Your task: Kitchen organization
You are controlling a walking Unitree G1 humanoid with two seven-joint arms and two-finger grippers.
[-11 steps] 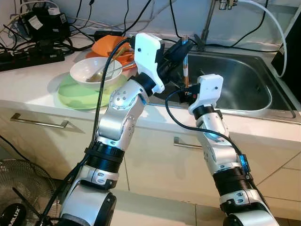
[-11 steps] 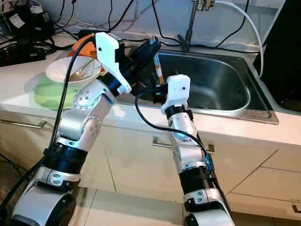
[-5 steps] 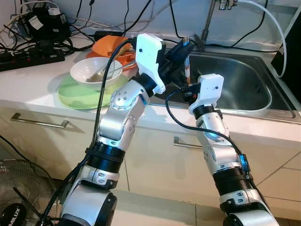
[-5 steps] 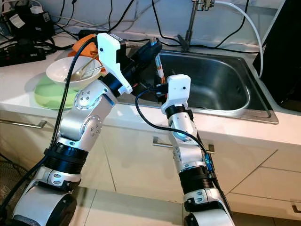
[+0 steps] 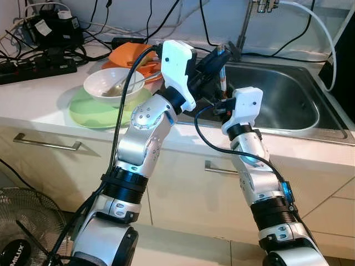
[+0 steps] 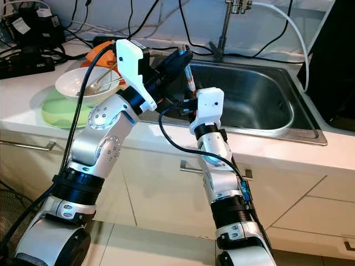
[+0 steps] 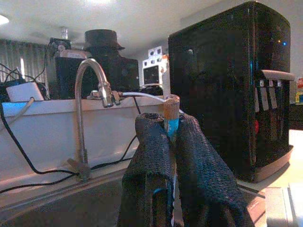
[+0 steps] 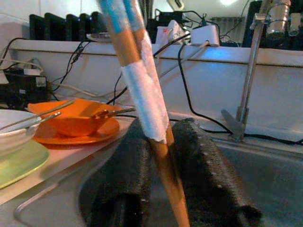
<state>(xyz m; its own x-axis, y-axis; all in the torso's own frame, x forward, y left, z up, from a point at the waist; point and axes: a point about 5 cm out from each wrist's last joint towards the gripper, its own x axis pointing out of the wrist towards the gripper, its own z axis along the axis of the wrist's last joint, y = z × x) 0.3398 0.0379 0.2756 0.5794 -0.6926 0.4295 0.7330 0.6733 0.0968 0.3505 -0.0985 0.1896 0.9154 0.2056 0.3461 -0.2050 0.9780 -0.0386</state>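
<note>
A pair of wooden chopsticks [image 5: 222, 77], wrapped with white and blue tape, stands tilted over the left rim of the steel sink [image 5: 310, 119]. My left gripper [image 5: 217, 58] is shut on their upper end; the left wrist view has the black fingers [image 7: 151, 151] pinching the chopsticks [image 7: 171, 106]. Just below, my right gripper [image 5: 221, 105] is around the lower part. In the right wrist view the chopsticks [image 8: 142, 94] pass between its fingers [image 8: 203, 161], which stand parted with a gap beside them.
On the counter to the left sit a white bowl [image 5: 113, 83] with a spoon on a green plate [image 5: 94, 116], and orange dishes [image 5: 130, 55] behind. A faucet [image 5: 244, 27], cables and power strips [image 5: 39, 64] line the back wall. A fan [image 5: 22, 227] stands on the floor.
The chopsticks barely moved. My right gripper stayed at the same height.
</note>
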